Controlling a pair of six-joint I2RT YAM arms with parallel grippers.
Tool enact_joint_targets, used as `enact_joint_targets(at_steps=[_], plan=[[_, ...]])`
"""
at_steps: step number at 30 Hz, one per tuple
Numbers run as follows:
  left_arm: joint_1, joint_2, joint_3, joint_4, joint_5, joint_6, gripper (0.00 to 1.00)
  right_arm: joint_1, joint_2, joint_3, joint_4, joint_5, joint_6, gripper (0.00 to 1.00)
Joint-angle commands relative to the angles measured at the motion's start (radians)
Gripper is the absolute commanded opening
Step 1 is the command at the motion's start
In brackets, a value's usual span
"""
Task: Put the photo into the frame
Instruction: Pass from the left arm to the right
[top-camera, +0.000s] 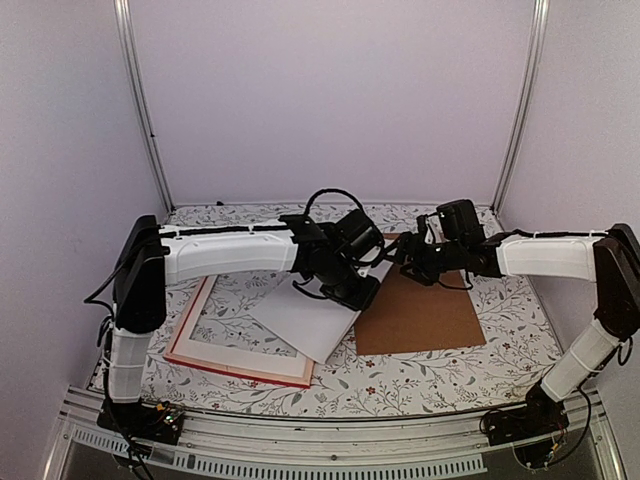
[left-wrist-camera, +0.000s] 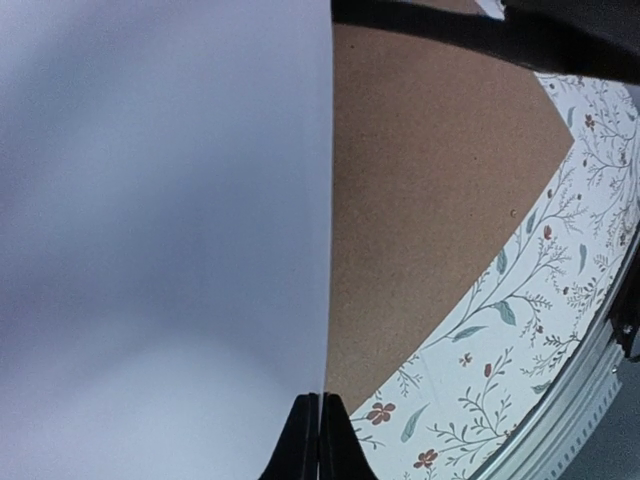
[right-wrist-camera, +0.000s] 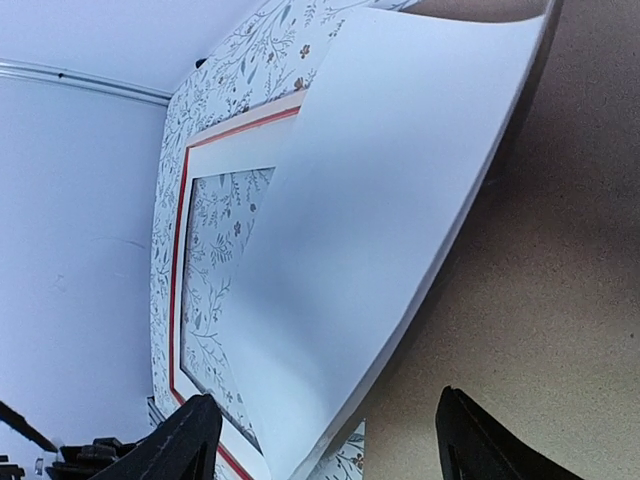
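The photo (top-camera: 300, 320) shows only its blank white side and its picture is hidden. It slopes from the table up to my left gripper (top-camera: 355, 290), which is shut on its edge. In the left wrist view the fingertips (left-wrist-camera: 305, 440) pinch the sheet (left-wrist-camera: 160, 220) edge-on. The frame (top-camera: 240, 373), with a red rail, lies flat at the left, partly under the photo's lower corner. My right gripper (top-camera: 402, 250) is open and empty, just right of the photo's raised edge and above the brown board. In the right wrist view the gripper (right-wrist-camera: 325, 400) faces the photo (right-wrist-camera: 390, 180) and the frame's red rail (right-wrist-camera: 178, 290).
A white mat board (top-camera: 205, 340) with a window lies in the frame and also shows in the right wrist view (right-wrist-camera: 240, 150). A plain brown backing board (top-camera: 420, 315) lies flat to the right of the photo. The floral tablecloth (top-camera: 500, 370) covers the table, with walls on three sides.
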Motion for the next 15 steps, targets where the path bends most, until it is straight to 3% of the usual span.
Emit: enact_joint_targets(at_steps=[1, 9, 15], plan=[[-0.017, 0.017, -0.011, 0.052, 0.024, -0.009, 0.04, 0.016, 0.049, -0.018, 0.064, -0.013, 0.023, 0.75], [-0.018, -0.005, -0.047, 0.094, 0.031, 0.004, 0.34, 0.021, 0.073, -0.027, 0.063, 0.057, 0.021, 0.48], [-0.018, -0.097, -0.134, 0.139, -0.006, 0.015, 0.42, 0.021, 0.091, -0.033, 0.064, 0.126, 0.007, 0.32]])
